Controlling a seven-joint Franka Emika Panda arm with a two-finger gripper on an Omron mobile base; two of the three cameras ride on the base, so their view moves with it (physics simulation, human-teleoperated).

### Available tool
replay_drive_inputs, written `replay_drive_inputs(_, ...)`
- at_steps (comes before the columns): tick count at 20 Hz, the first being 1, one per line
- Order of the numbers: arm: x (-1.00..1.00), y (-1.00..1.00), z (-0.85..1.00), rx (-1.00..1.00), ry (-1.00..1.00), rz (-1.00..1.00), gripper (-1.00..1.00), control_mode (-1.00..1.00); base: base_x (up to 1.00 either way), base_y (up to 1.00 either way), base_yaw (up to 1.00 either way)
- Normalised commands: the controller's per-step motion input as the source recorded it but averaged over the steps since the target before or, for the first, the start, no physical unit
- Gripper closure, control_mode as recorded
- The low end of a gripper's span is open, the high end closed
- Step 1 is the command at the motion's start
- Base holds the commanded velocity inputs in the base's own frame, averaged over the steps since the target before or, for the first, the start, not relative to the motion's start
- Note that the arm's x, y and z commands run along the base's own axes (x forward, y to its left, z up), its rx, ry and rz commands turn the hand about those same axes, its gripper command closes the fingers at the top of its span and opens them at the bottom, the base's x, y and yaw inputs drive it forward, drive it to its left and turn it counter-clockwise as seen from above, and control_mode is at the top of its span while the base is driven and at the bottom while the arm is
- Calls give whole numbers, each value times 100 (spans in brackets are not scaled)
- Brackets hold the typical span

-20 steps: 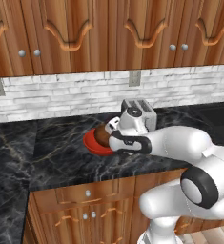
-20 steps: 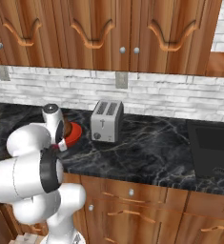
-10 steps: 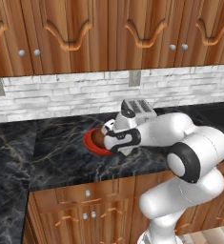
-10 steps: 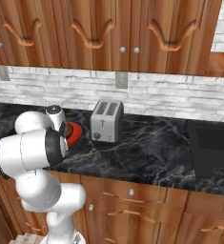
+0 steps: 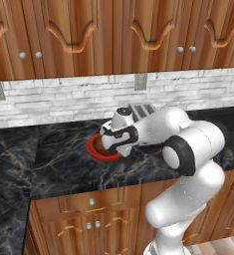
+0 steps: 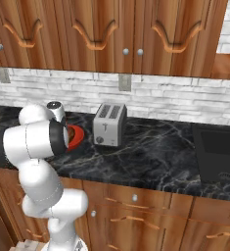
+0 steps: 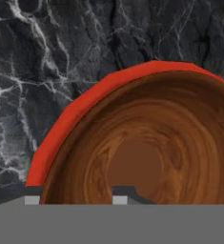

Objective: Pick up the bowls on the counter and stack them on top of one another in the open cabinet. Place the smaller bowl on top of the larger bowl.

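The smaller bowl (image 7: pixel 170 133), dark brown with wood grain, sits inside the larger bowl (image 7: pixel 70 119), glossy red, on the black marble counter (image 7: pixel 46 57). In the left base view the red bowl (image 5: pixel 93 149) peeks out left of my gripper (image 5: pixel 111 147), and a sliver of the brown bowl (image 5: pixel 104 147) shows beside the fingers. My gripper (image 7: pixel 70 193) hangs low over the bowls, open, its two tips on either side of the brown bowl's near rim. The red bowl (image 6: pixel 78 137) is partly hidden behind my arm. The open cabinet (image 6: pixel 227 66) is high at the far right.
A silver toaster (image 6: pixel 109 125) stands just right of the bowls, close to my hand. A dark sink (image 6: pixel 217 152) is set into the counter at the far right. Closed carved cabinet doors (image 5: pixel 113 35) hang above the white brick wall.
My fingers have parted from shut to open over the stacked bowls. The arm's elbow has swung across while the hand stayed at the bowls. The brown bowl has settled lower into the red bowl, which has not moved.
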Motion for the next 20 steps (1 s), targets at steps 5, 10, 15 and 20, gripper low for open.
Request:
replay_drive_inputs(5,14,13,-25,0,0,0,100,-100,0,0,0)
replay_drive_inputs(10,-17,0,-3,0,0,0,-100,-100,0,0,0)
replay_drive_inputs(15,-43,-14,5,2,-1,0,-100,-100,0,0,0)
replay_drive_inputs(20,-49,-25,30,9,0,0,-100,-100,0,0,0)
